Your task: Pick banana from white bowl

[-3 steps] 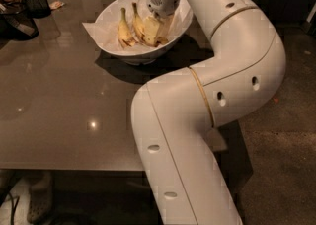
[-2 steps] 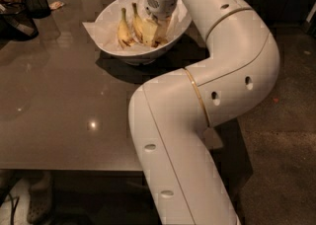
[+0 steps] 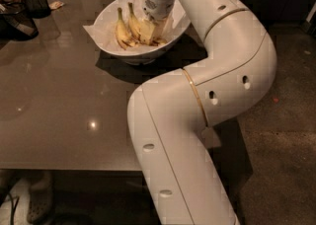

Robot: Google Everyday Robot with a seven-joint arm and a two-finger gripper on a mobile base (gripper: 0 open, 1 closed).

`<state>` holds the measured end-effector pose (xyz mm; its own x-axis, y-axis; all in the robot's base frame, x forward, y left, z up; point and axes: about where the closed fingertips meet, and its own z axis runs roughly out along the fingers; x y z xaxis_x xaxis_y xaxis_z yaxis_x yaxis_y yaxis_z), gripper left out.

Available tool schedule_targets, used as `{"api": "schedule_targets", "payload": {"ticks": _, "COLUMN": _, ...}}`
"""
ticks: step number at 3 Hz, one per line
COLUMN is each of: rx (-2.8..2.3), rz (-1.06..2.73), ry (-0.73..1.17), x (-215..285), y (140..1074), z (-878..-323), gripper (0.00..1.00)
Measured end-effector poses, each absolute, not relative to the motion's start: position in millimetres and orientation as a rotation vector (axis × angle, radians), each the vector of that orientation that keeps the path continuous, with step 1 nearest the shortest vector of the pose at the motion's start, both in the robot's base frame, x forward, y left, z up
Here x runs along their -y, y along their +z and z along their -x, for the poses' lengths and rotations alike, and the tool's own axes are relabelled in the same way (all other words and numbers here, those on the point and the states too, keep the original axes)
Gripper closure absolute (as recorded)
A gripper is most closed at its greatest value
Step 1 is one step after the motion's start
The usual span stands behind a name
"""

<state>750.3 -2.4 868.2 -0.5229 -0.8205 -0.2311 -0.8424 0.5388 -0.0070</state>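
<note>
The pincer (image 3: 150,27) sits low inside the white bowl (image 3: 148,56), in its right half, under the arm's wrist; spread or pressed together, I cannot tell. The banana (image 3: 134,21) lies on crinkled paper (image 3: 94,29) just left of the pincer, and a stubbier banana (image 3: 120,30) lies beyond it, further left. The bowl rests on the grey counter (image 3: 59,95)

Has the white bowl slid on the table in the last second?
No. The white bowl sits in the same spot near the far edge of the table, with the gripper down inside it.
</note>
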Motion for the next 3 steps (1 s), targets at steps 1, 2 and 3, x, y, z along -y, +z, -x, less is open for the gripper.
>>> {"api": "schedule_targets", "payload": {"ticks": 1, "rx": -2.569, "rz": 1.408, "ry": 0.156, "x": 2, "y": 868, "z": -750, "gripper": 1.0}}
{"api": "schedule_targets", "payload": {"ticks": 2, "rx": -2.52, "rz": 1.398, "ry": 0.149, "x": 4, "y": 878, "z": -755, "gripper": 1.0}}
{"api": "schedule_targets", "payload": {"ticks": 3, "rx": -2.471, "rz": 1.398, "ry": 0.143, "x": 9, "y": 892, "z": -754, "gripper": 1.0}}
